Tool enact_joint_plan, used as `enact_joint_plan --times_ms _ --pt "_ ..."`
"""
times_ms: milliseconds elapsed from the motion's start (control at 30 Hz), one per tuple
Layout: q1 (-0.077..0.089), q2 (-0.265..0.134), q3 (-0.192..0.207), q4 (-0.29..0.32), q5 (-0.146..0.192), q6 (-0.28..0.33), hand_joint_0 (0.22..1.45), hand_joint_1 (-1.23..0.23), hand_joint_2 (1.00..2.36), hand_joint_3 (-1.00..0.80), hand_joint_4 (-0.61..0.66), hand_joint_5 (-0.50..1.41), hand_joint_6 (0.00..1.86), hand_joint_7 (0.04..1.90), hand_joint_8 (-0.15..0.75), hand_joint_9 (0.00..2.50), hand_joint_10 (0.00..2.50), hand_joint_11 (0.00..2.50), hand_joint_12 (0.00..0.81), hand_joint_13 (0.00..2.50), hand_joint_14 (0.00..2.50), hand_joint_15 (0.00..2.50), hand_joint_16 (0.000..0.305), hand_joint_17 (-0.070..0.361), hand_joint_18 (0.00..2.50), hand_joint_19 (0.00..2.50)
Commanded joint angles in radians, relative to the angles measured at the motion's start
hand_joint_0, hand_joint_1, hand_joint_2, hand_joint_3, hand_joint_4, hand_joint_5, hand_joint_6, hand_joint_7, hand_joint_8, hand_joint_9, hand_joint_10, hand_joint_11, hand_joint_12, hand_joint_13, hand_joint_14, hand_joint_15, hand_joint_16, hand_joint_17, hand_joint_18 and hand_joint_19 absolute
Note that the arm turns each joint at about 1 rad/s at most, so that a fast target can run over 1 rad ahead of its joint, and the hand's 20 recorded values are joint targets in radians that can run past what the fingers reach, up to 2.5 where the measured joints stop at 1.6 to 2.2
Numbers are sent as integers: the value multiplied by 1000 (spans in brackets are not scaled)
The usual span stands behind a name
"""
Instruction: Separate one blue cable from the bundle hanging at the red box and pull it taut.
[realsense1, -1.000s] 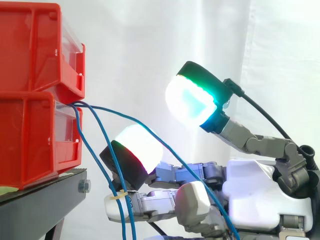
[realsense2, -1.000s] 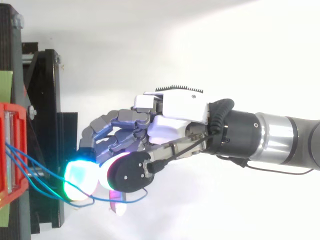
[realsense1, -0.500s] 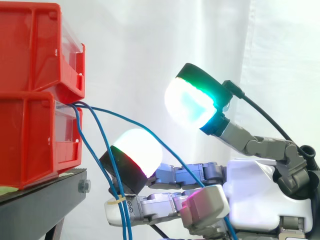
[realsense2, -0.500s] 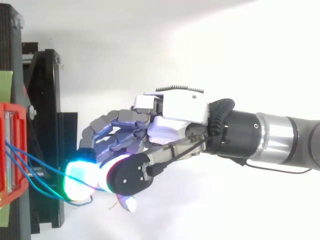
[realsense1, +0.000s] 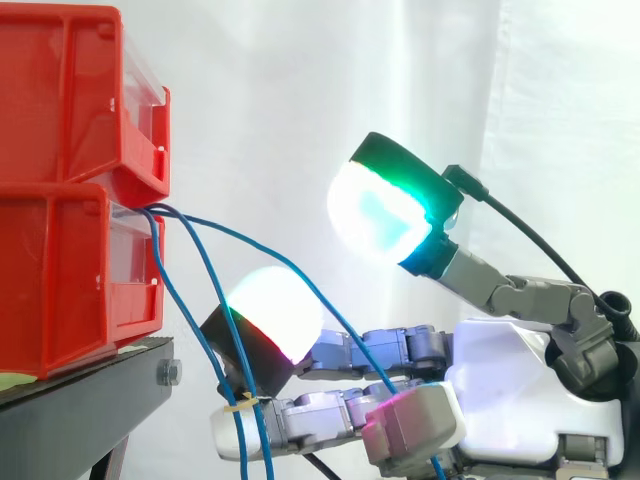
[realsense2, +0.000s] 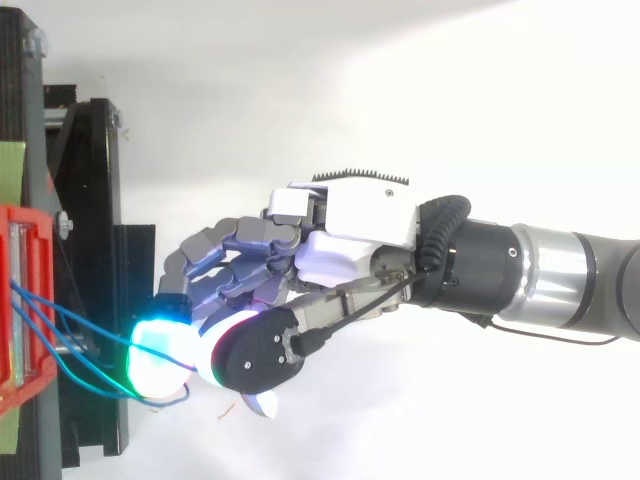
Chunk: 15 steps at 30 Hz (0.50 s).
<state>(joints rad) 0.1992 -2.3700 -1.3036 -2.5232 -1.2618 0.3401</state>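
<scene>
Hand (realsense1: 520, 390) sits at 4 o'clock from red box (realsense1: 60, 270), fingers (realsense1: 415, 430) clenched round one blue cable (realsense1: 330, 313) arcing from the box toward 4 o'clock, held away from bundle (realsense1: 240, 405) hanging toward 6, likely so it alone gets tensioned; not yet taut

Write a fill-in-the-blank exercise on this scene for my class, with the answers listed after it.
The stacked bins are coloured ___. The cables hanging from them are ___. The stand beneath is ___. In the side view, the robot hand enters from the ___ edge.
Answers: red; blue; black; right.
</scene>
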Motion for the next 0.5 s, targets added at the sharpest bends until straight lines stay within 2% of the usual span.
enact_joint_plan --times_ms 0,67,233,467 --pt "-1 0 0 -17 7 -53 627 -600 1000 -494 202 -222 833 796 311 574 11 452 355 1315 24 947 55 123 708 494" --pt "-1 0 0 -20 24 -78 649 -606 1003 -448 200 -220 848 800 314 609 9 481 351 1334 23 959 55 123 718 494" --pt "-1 0 0 -20 42 -101 663 -642 1011 -342 186 -218 873 813 323 655 10 522 348 1364 23 1005 54 123 746 508" --pt "-3 2 1 -43 38 -153 665 -663 1013 -277 177 -218 889 812 327 681 10 542 344 1369 25 1025 54 122 761 523"
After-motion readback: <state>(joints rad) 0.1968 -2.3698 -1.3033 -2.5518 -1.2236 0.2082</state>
